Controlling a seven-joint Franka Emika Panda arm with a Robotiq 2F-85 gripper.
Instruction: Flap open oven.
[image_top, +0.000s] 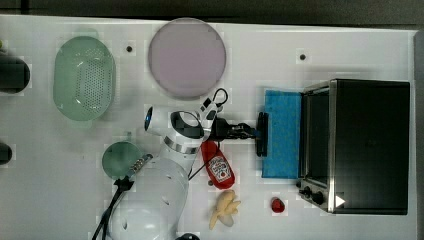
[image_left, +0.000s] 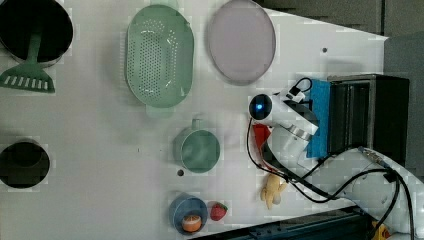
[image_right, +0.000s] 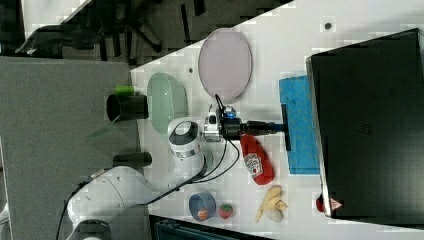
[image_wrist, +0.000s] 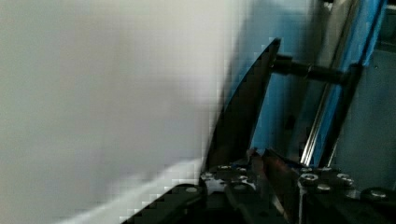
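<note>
The oven (image_top: 372, 145) stands at the top view's right, a black-topped box with a silver frame and small black knobs (image_top: 312, 194). Its blue-tinted door (image_top: 282, 135) hangs down, folded out toward the arm and lying nearly flat. The black bar handle (image_top: 261, 134) runs along the door's outer edge. My gripper (image_top: 254, 133) reaches in level from the top view's left and is shut on the middle of the handle. In the wrist view the handle (image_wrist: 243, 112) runs down into the gripper (image_wrist: 257, 161), with the blue door (image_wrist: 369, 32) behind it. The right view shows the gripper (image_right: 277, 127) at the handle (image_right: 286, 127).
A red ketchup bottle (image_top: 218, 167) lies right under my wrist. A banana (image_top: 225, 207) and a strawberry (image_top: 278, 205) sit near the table's front edge. A green cup (image_top: 121, 159), a green colander (image_top: 84, 77) and a pale round plate (image_top: 186, 57) lie further to the top view's left.
</note>
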